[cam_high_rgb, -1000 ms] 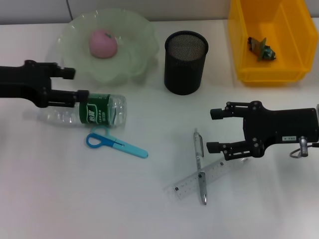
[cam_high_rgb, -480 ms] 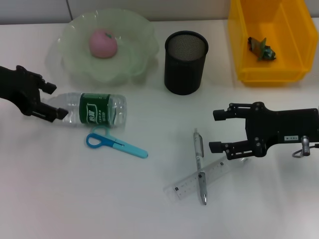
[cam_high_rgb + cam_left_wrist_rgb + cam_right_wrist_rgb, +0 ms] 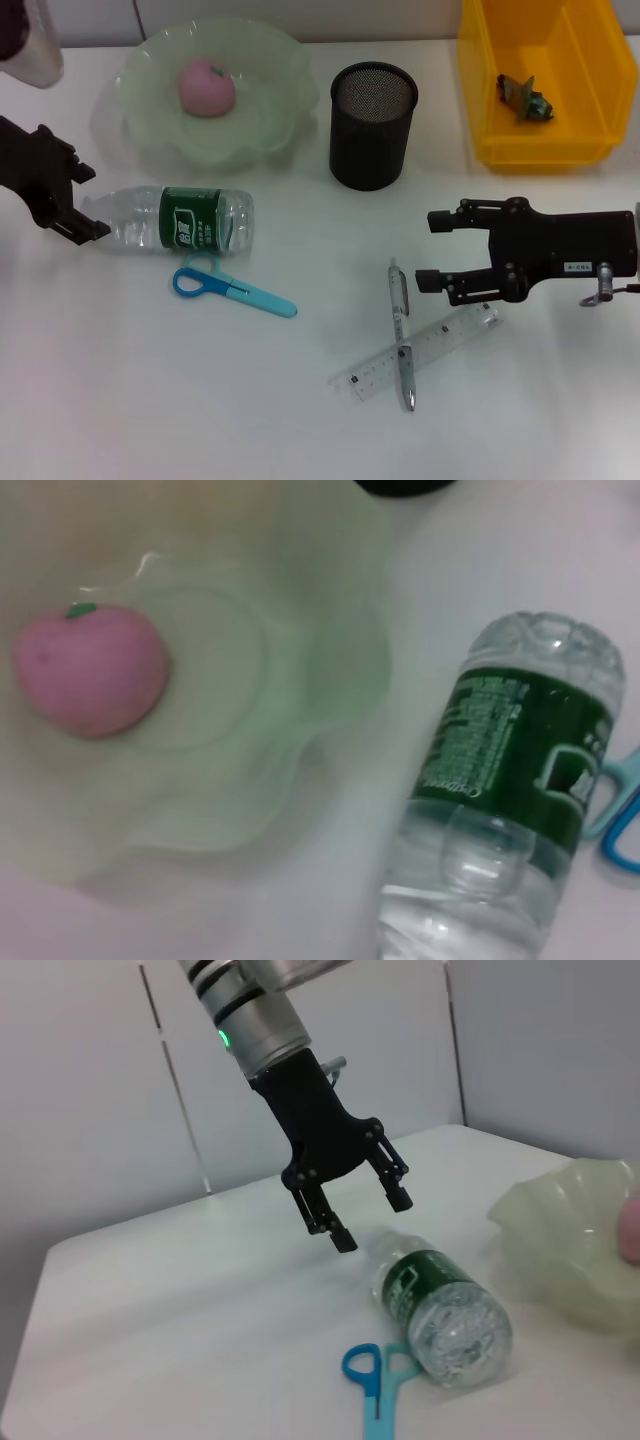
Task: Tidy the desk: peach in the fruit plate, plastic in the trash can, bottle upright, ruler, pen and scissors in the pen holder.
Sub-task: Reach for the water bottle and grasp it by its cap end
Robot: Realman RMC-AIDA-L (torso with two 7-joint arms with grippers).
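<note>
Peach [image 3: 206, 86] is plated and plastic [image 3: 525, 97] binned, but my wide-open left hand [image 3: 88, 201] hasn't stood the bottle [image 3: 175, 220] up, and stationery remains.

- Bottle [image 3: 505, 810] neck and cap cut off by the left wrist view's edge.
- Beside the bottle, the fruit plate [image 3: 330, 670] looks blurred.
- Scissors [image 3: 377, 1392] blades cut off in the right wrist view.

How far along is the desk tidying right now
Done: the peach sits in the fruit plate, and the plastic lies in the yellow bin. In hand: the open left gripper is at the neck of the lying bottle. Left: scissors, pen, ruler; right gripper hovers open.
</note>
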